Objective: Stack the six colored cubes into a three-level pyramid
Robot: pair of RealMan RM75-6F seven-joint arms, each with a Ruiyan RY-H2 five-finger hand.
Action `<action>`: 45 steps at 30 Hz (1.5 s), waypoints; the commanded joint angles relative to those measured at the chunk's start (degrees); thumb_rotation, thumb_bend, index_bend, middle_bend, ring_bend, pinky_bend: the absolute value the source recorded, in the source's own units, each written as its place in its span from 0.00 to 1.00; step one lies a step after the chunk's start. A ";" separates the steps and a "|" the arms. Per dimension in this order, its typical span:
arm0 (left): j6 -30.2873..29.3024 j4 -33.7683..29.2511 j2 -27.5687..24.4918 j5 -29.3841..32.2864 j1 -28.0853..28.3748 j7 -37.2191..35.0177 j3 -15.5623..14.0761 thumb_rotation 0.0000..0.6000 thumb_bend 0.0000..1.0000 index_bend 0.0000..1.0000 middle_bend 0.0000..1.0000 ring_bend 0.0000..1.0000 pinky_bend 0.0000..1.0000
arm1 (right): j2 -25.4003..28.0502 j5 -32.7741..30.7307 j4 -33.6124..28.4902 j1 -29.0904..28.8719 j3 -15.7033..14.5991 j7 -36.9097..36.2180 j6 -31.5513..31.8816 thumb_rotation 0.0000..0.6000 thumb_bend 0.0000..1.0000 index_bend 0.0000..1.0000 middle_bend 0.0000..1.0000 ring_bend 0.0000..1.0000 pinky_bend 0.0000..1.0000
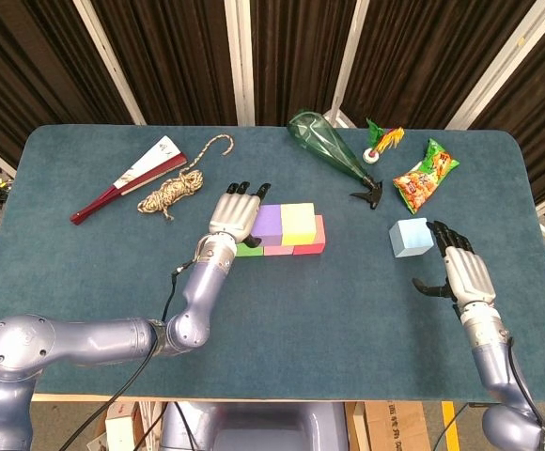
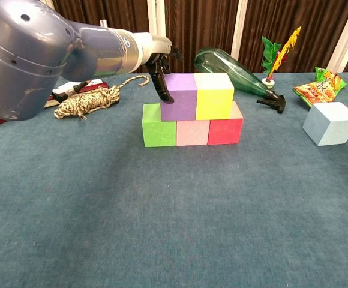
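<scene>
Left hand [image 2: 160,73] sits against the left face of the purple cube [image 2: 179,96]; fingers reach over its far side and a dark fingertip hangs down the near left edge. Whether it grips the cube or only pushes it sideways cannot be told from either view. In the head view the left hand [image 1: 234,215] covers most of the cube's left side.

Taking the pink cube [image 2: 192,132] as landmark: green cube [image 2: 158,131] touches it on the left, red cube [image 2: 225,130] touches it on the right, so the base row of three is done. Purple cube rests above it, over the green-pink seam, and the yellow cube [image 2: 213,95] rests above the pink-red seam, touching purple. Second level looks done or nearly so.

Left to do, judging by this: the light blue cube [image 2: 330,123] stands well to the right of the red cube, on the table, and has to go on top as the third level.

Right hand [image 1: 459,270] hovers just right of the blue cube [image 1: 410,237], fingers spread and partly curled, holding nothing, not touching it as far as can be seen.

Hidden: the right hand is out of the chest view. Contact between left-hand fingers and the purple cube's back face is hidden. The base row is mostly covered by the upper cubes in the head view.
</scene>
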State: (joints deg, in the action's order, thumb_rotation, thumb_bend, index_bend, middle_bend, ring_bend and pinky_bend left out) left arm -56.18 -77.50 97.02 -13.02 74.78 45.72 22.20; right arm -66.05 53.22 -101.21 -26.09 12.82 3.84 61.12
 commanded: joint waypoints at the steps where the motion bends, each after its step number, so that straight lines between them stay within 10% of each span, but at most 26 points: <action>1: 0.03 0.24 0.11 0.28 0.13 0.10 -0.02 1.00 0.35 0.01 0.36 0.07 0.09 | 0.01 0.02 0.02 0.00 -0.02 0.02 -0.04 1.00 0.29 0.00 0.00 0.00 0.05; 23: 0.55 0.38 0.06 2.47 0.62 1.47 -0.61 1.00 0.23 0.00 0.08 0.06 0.09 | 0.01 -0.13 0.07 -0.03 0.07 -0.07 -0.23 1.00 0.29 0.00 0.00 0.00 0.05; 45: -3.93 -8.10 -4.62 -1.63 -2.55 -1.87 -0.86 1.00 0.13 0.00 0.00 0.02 0.07 | 0.08 -0.54 0.31 -0.20 -0.30 1.16 -0.35 1.00 0.29 0.00 0.00 0.00 0.05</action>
State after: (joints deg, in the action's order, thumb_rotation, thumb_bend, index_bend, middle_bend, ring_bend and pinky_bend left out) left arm -59.11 -84.23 93.29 -13.43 73.12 44.80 21.44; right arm -65.96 52.69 -100.93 -26.27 12.54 4.97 60.76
